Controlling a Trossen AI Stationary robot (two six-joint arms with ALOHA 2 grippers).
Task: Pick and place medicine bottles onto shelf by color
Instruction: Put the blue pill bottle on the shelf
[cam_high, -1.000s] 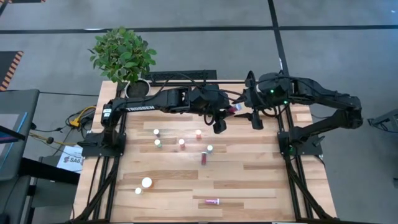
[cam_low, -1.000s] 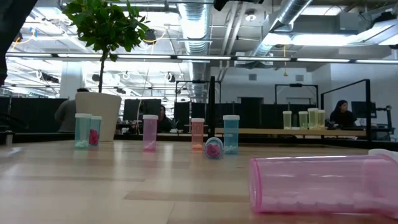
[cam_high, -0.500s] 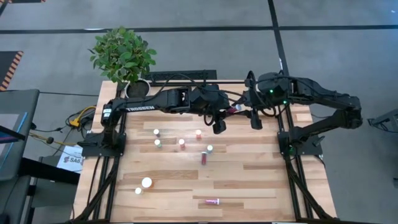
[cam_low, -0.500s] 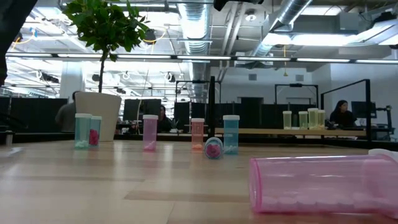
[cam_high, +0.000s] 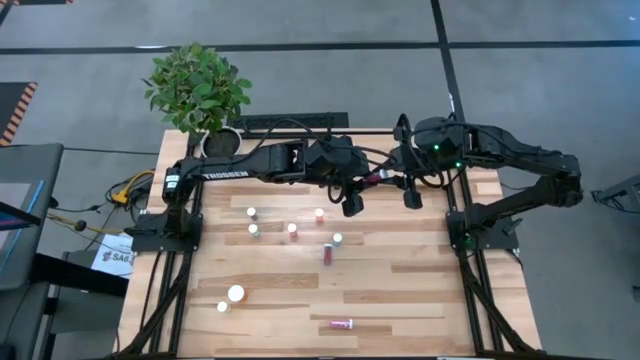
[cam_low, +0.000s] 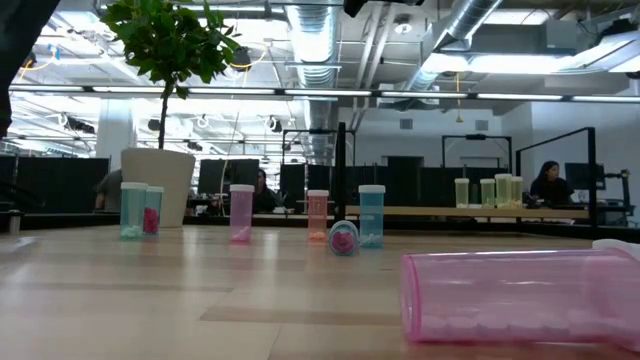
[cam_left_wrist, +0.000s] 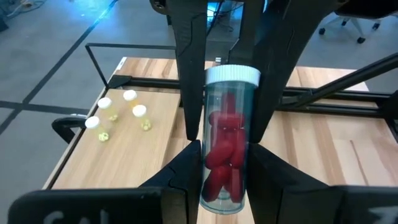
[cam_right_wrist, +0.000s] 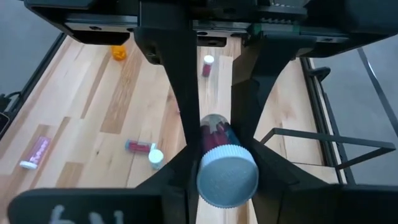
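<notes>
A handover is taking place in the air above the far middle of the tabletop (cam_high: 400, 300). The left hand (cam_left_wrist: 225, 163) is clenched on the lower body of a clear bottle (cam_left_wrist: 225, 140) filled with dark red capsules, and the right hand (cam_right_wrist: 217, 163) is closing on that same bottle from the cap end, its dark fingers (cam_right_wrist: 173, 81) pressing either side just behind the white cap (cam_right_wrist: 227, 176). In the view from above, the bottle is lying roughly level between the two hands, bridging the gap between the arms.

The bottle looks like light, stiff plastic with a smooth, probably slippery wall. The loose capsules inside could shift the weight a little if it is tipped. A hold across the round body, close under the cap's rim, seems safest, since the rim would stop it sliding out. Squeezing hard is likely unnecessary and could make it squirt free.

The shelf (cam_left_wrist: 134, 155) is at the far right of the tabletop, a light wooden board in a thin black frame, and four small yellow bottles (cam_left_wrist: 129, 96) are already standing on it in a loose group. Other bottles are waiting on the tabletop: several upright ones in the middle (cam_high: 291, 229), a dark red one lying down (cam_high: 327, 253), and a pink one on its side near the front edge (cam_high: 342, 324). A potted plant (cam_high: 197, 88) is standing at the far left corner.
</notes>
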